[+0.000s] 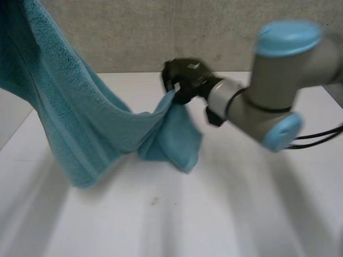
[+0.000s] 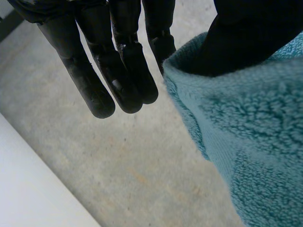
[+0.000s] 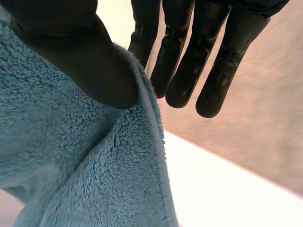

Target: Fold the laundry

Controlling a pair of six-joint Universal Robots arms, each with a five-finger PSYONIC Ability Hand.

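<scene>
A teal terry towel [image 1: 80, 118] hangs from beyond the upper left of the head view, sags above the white table [image 1: 214, 214] and rises again to my right hand [image 1: 182, 77] above the table's far middle. In the right wrist view, the thumb of my right hand [image 3: 80, 56] presses the towel [image 3: 71, 156] near its hemmed edge against straight fingers. In the left wrist view, my left hand [image 2: 123, 61] pinches another part of the towel [image 2: 255, 142] between its thumb and straight fingers, high above the floor. A loose corner dangles below my right hand.
My right arm [image 1: 268, 96] reaches in across the table's right side. A grey wall [image 1: 161, 32] stands just behind the table's far edge. The table's left edge [image 1: 16, 134] runs under the hanging towel.
</scene>
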